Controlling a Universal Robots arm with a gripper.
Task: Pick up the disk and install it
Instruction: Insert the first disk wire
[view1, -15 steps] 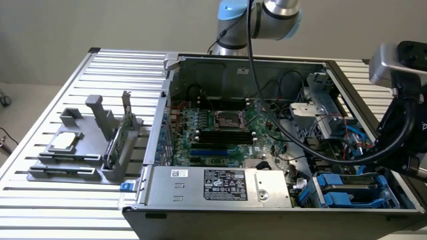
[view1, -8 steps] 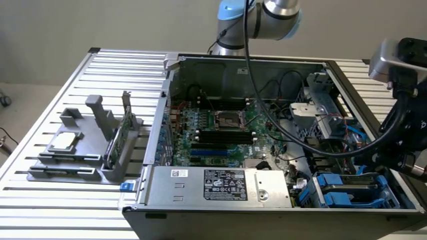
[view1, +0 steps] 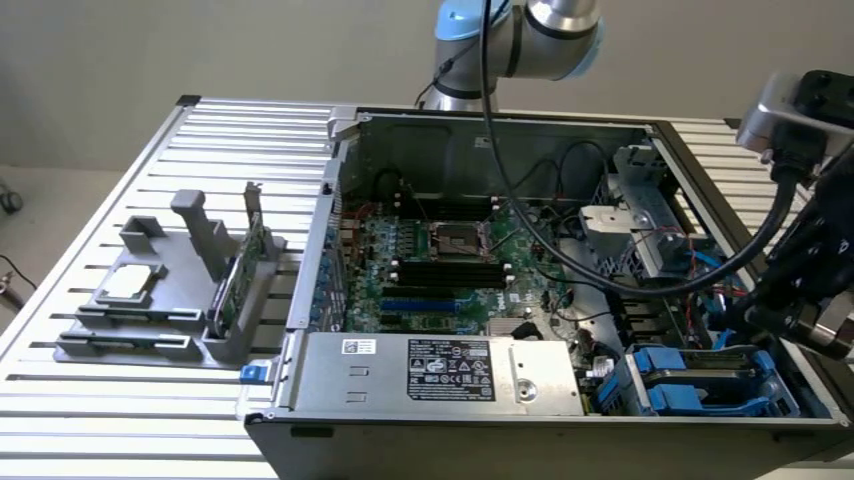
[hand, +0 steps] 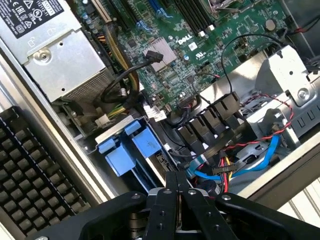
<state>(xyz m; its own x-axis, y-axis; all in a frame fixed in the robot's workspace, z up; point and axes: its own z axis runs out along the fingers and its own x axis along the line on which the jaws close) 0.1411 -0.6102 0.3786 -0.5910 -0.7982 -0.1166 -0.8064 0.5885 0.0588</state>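
Slatted tbl (view1: 134, 400), open PC (view1: 467, 150); hand (hand: 177, 176) shut nr disk (hand: 145, 145).

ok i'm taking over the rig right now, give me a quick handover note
Gripper: shut, holding nothing, over one corner of the computer case.
Disk: inside the case at that corner, blue rails showing, beneath the gripper.
Done: disk sits in the case, not in the gripper.
Left: whether it is fully seated cannot be told.
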